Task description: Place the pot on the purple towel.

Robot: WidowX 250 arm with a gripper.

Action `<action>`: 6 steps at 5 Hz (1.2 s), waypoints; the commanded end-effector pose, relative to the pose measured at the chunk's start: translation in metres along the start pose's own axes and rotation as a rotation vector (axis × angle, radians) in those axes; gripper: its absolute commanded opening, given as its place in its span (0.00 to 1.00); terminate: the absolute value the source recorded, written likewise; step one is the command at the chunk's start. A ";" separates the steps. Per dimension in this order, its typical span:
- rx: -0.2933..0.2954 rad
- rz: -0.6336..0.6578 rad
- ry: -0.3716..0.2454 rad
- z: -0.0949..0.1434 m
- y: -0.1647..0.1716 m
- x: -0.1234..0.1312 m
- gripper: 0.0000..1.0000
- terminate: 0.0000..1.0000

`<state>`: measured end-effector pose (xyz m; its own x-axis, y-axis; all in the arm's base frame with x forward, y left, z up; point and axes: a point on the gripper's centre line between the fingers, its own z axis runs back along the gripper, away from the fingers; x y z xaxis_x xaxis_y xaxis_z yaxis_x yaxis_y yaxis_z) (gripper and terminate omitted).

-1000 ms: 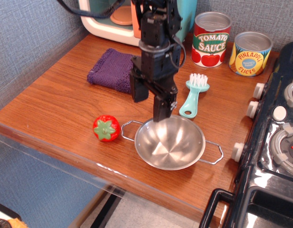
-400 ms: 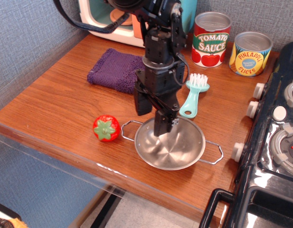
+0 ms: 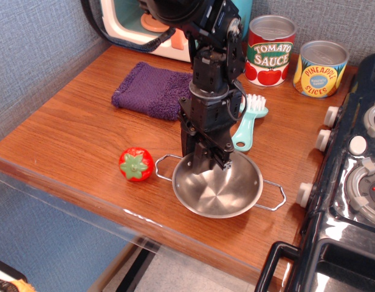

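Gripper (image 3: 202, 163) reaches down onto the far rim of the pot (image 3: 219, 190), low and centre in the frame; whether it pinches the rim I cannot tell. Upper right, cans read "TOMATO SAUCE" (image 3: 270, 50) and "PINEAPPLE SLICES" (image 3: 320, 69). Purple towel (image 3: 152, 89) lies upper left.

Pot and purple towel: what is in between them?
In the only camera view, just the gripper and its arm stand between the pot and the purple towel; otherwise bare wooden counter.
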<state>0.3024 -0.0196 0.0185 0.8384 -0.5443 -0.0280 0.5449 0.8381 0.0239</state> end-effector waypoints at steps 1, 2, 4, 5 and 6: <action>0.019 -0.011 -0.047 0.018 0.001 0.004 0.00 0.00; -0.026 0.001 -0.079 0.049 -0.001 0.007 0.00 0.00; -0.102 0.124 -0.119 0.100 0.058 0.016 0.00 0.00; -0.059 0.265 -0.086 0.094 0.111 0.010 0.00 0.00; -0.054 0.371 -0.065 0.083 0.149 0.001 0.00 0.00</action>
<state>0.3901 0.0942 0.0824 0.9786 -0.2049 -0.0210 0.2033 0.9772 -0.0606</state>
